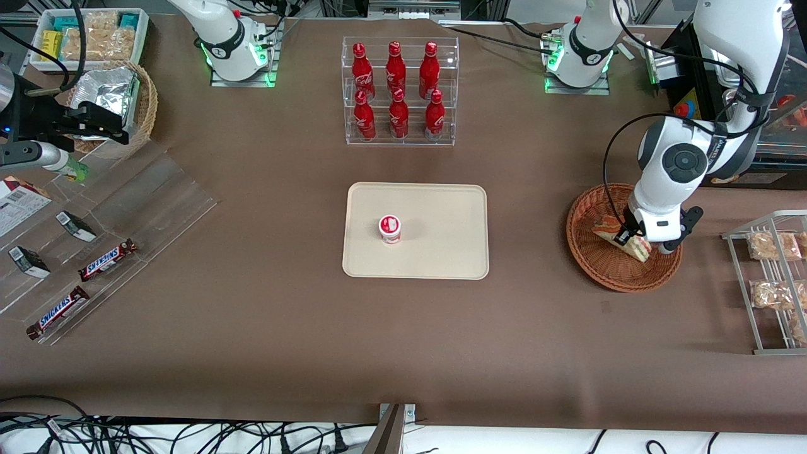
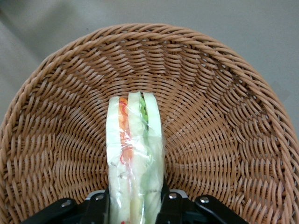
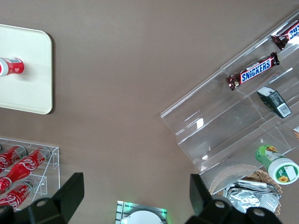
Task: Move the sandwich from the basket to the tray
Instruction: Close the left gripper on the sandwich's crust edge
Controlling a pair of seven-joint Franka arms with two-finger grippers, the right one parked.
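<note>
The sandwich point(image 1: 606, 228), a wrapped white-bread wedge with green and red filling, is in the reddish-brown wicker basket point(image 1: 605, 277) toward the working arm's end of the table. My gripper point(image 1: 630, 239) reaches down into the basket and is shut on the sandwich. In the left wrist view the sandwich point(image 2: 134, 149) stands on edge between the black fingers point(image 2: 98, 206), which press both of its sides, with the basket point(image 2: 224, 116) weave all round it. Whether it still rests on the weave I cannot tell. The cream tray point(image 1: 441, 214) lies mid-table and carries a small red-and-white cup point(image 1: 389, 228).
A clear stand of red bottles point(image 1: 399, 91) sits farther from the front camera than the tray. A wire rack with snack packets point(image 1: 775, 277) is beside the basket at the table's end. Toward the parked arm's end are an acrylic display with Snickers bars point(image 1: 107, 260) and a tan basket point(image 1: 146, 104).
</note>
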